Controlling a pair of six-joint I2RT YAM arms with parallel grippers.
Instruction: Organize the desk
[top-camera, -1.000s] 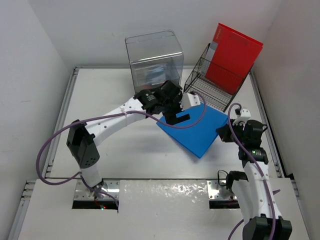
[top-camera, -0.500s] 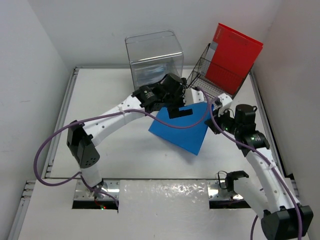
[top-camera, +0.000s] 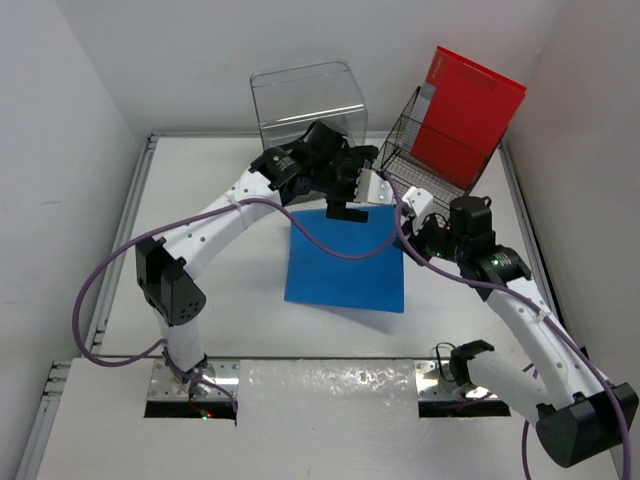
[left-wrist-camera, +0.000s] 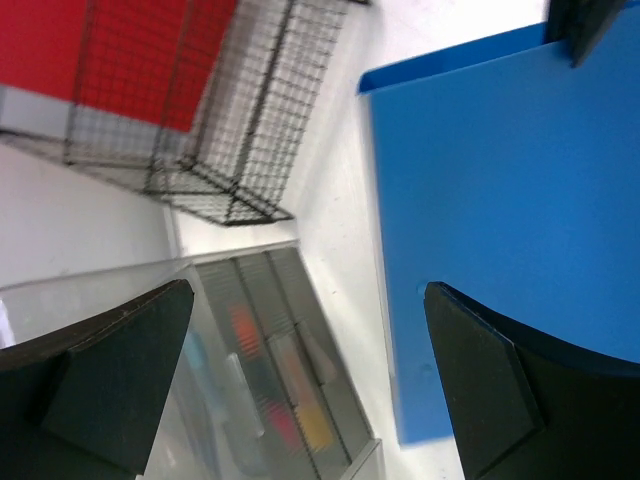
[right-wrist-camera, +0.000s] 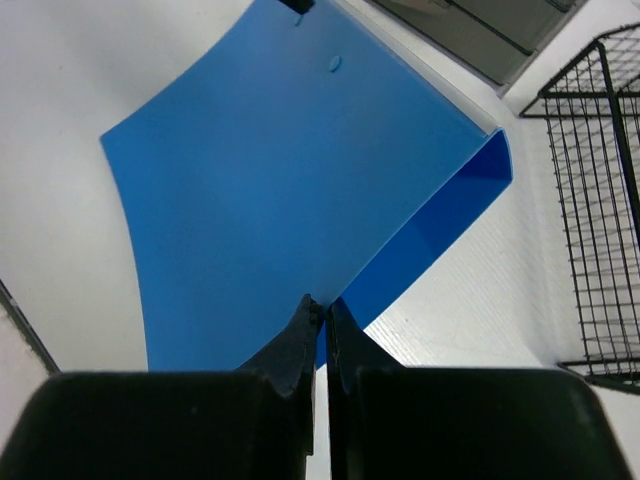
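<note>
A blue folder (top-camera: 345, 260) is held up at a tilt over the white desk (top-camera: 220, 290), in the middle. Its right-hand side curls up. My right gripper (top-camera: 410, 236) is shut on that raised edge; in the right wrist view the jaws (right-wrist-camera: 322, 305) pinch the blue folder (right-wrist-camera: 290, 190) at its rim. My left gripper (top-camera: 355, 192) hangs open over the folder's far edge, holding nothing. The left wrist view has its fingers (left-wrist-camera: 120, 370) wide apart, with the blue folder (left-wrist-camera: 500, 200) under the right one.
A clear plastic box (top-camera: 305, 105) with small coloured items stands at the back, just behind the left gripper. A black wire rack (top-camera: 420, 165) at the back right holds a red folder (top-camera: 465, 115) upright. Metal rails edge the desk.
My right arm has reached forward and left, swinging the blue folder leftward from a diagonal to nearly square. The left gripper has drawn back toward the clear box, still open.
</note>
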